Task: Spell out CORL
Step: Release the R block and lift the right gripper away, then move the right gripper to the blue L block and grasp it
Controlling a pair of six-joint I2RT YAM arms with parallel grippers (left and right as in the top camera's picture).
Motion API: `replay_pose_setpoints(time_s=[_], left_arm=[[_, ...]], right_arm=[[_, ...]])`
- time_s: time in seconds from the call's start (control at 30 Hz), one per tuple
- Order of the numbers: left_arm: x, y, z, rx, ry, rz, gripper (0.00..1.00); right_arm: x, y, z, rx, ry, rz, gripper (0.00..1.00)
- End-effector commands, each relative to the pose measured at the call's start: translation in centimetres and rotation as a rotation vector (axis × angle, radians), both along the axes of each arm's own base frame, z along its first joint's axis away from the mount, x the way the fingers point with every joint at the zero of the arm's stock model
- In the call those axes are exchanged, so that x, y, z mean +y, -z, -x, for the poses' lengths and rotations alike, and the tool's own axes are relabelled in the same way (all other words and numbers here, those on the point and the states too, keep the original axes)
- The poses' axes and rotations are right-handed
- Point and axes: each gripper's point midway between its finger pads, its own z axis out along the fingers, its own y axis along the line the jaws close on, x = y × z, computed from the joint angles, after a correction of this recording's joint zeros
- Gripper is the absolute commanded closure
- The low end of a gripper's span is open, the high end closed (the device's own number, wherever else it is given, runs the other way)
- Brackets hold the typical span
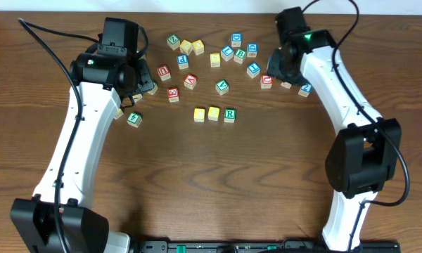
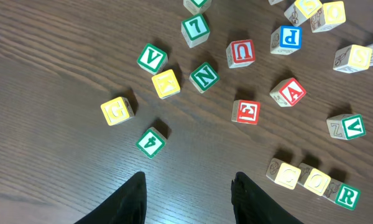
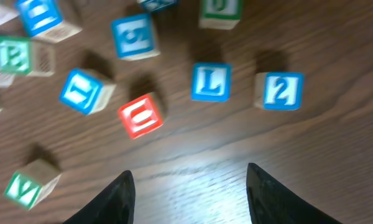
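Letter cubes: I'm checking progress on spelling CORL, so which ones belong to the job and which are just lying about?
Job: yellow C cube, yellow O cube, green R cube, blue L cube.
Lying about: red A cube, blue 2 cube, green V cube.

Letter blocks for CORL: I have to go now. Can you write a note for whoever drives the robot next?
Left gripper: open, holding nothing, hovering high near the green 4 cube.
Right gripper: open, holding nothing, pointed toward the blue L cube, not touching it.
Done: C, O and R sit side by side in a row.
Left to do: pick up the blue L cube and set it next to R, on the side away from O.
Careful: a green L cube also lies in the pile near the left arm.
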Motion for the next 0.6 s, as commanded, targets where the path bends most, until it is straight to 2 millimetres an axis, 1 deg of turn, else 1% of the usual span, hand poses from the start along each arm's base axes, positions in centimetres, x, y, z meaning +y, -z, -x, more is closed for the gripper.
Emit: replay_pose_setpoints(time_s=[0.0,0.1,0.2,0.3,0.57], left_arm=[[0.4,0.3,0.1,0.009,-0.005,-0.019,0.56],[0.4,0.3,0.1,0.009,-0.005,-0.019,0.56],[0.4,0.3,0.1,0.009,-0.005,-0.019,0.56],[0.4,0.3,0.1,0.009,-0.005,-0.019,0.56],[0.4,0.3,0.1,0.009,-0.005,-0.019,0.56]], right_arm=[[-2.0,2.9,-0.1,0.054,0.055,0.030,0.48],[-3.2,3.9,-0.7,0.059,0.080,0.030,0.48],[-3.8,4.4,-1.5,0.047,0.059,0.023,0.48],[-3.7,4.8,-2.3,0.031,-0.002,0.003,0.48],[-3.6,6.3,-3.3,0.017,-0.028,0.005,0.49]])
